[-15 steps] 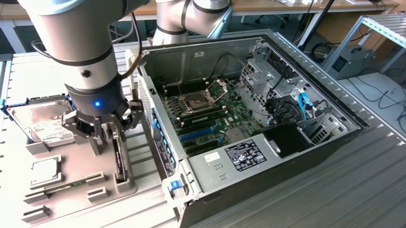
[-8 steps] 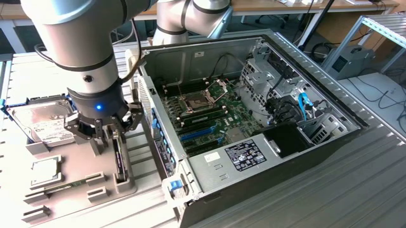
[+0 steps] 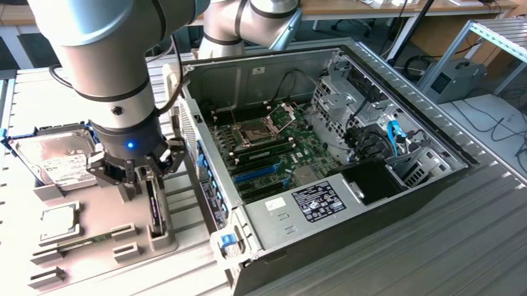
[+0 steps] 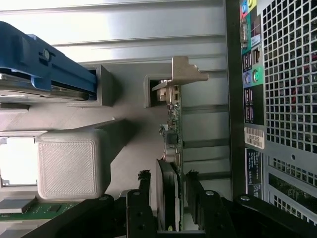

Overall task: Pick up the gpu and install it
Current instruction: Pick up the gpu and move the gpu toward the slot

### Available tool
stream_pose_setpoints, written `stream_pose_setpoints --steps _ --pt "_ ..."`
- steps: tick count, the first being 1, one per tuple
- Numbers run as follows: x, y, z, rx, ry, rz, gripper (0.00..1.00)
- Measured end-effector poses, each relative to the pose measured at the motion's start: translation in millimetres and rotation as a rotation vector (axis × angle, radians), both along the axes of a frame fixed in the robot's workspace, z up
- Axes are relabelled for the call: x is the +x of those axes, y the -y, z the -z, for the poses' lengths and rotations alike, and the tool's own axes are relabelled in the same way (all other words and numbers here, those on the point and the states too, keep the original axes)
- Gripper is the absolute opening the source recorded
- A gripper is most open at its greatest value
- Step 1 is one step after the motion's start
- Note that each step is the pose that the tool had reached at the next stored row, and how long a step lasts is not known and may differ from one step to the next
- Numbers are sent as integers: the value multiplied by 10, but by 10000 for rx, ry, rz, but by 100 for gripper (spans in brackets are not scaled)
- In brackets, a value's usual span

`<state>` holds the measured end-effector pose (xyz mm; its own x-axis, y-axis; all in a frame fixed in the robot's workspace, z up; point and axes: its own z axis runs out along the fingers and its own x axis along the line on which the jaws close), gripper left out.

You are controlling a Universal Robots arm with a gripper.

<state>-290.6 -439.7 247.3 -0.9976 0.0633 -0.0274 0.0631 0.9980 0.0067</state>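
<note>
End effector (image 4: 168, 179) is released, jaws apart. One finger (image 4: 144, 184) sits on each side of the gpu (image 4: 173, 134) w/ a thin gap on both faces, so it isn't clamped yet.

In the exterior view the end effector (image 3: 134, 172) hangs low over the gpu (image 3: 154, 206), right above the card's top edge.

The gpu stands on edge in a slot of the grey holder (image 3: 160, 237). Its long axis lies level, running from between the fingers out to the holder's end post (image 4: 187, 69). The silver bracket (image 4: 166, 90) is at that far end, pointing away from the end effector.

Room to move:
- **One flank:** the PC case (image 4: 287, 99) runs parallel to the card, near it, w/ a strip of bench (image 4: 205, 124) between.
- **Other flank:** a grey block (image 4: 72, 161) sits just beside the finger. Beyond it is the hard drive (image 3: 53, 157) in its blue carrier (image 4: 44, 69).
- **Above the card:** open.
</note>
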Motion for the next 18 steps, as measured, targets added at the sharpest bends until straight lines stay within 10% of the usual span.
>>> stream_pose_setpoints --steps 18 --pt "0 -1 61 2 -1 0 34"
